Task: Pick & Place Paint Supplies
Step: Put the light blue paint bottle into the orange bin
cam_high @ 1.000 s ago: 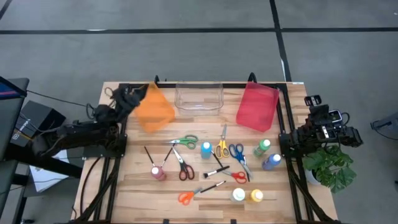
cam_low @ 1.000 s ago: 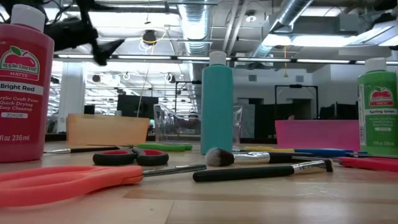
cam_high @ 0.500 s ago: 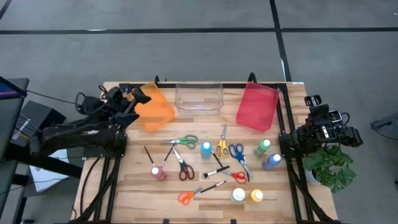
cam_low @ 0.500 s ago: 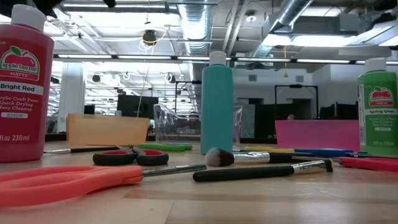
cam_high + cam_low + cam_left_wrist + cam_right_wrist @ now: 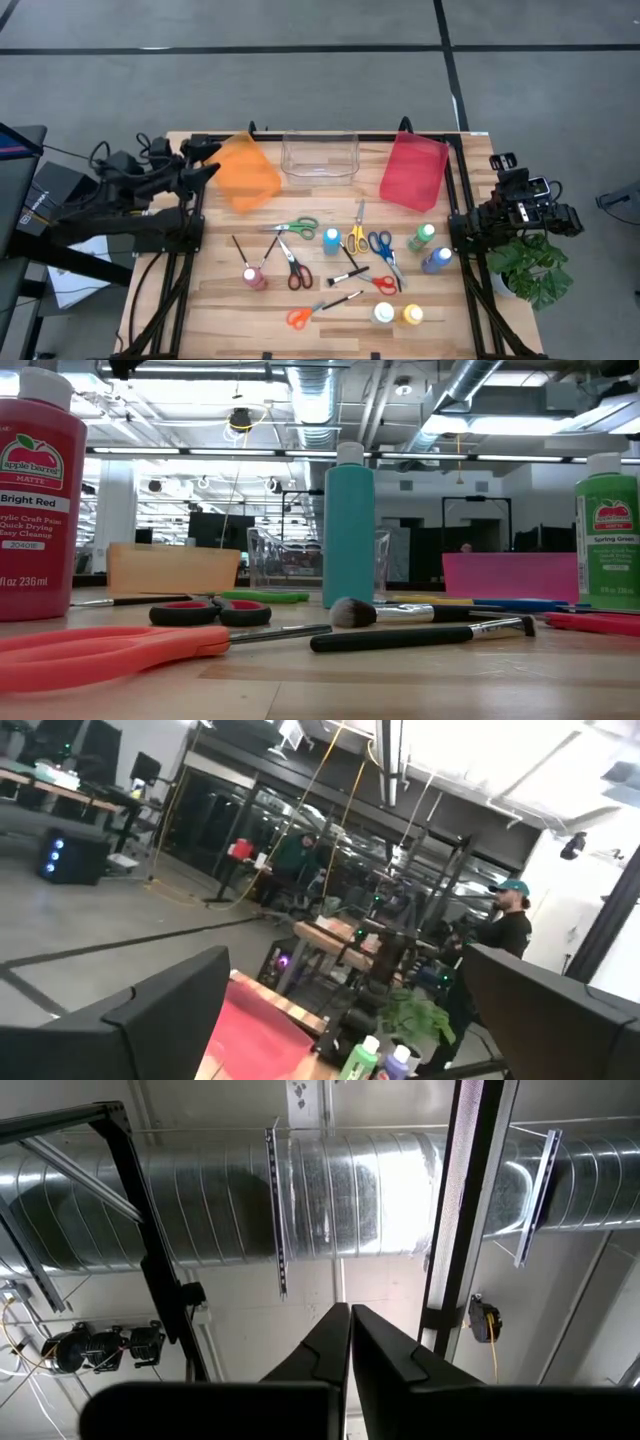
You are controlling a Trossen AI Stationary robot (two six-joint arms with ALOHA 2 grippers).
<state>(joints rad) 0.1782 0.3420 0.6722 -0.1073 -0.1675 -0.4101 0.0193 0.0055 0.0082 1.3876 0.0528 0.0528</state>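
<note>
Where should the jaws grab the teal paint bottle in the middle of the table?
Grip the teal paint bottle across its straight-sided body, just below the white cap, coming from above. It stands upright, so the cap end faces up. The green scissors and yellow scissors lie close on either side, so a low sideways approach would probably nudge them.

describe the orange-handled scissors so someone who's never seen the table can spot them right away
Start at the wooden table and go to its near edge, the side away from the three bins. The orange-handled scissors lie there alone, left of centre, just left of a thin dark paintbrush. They are the only orange pair; the red-handled scissors lie farther right.
</note>
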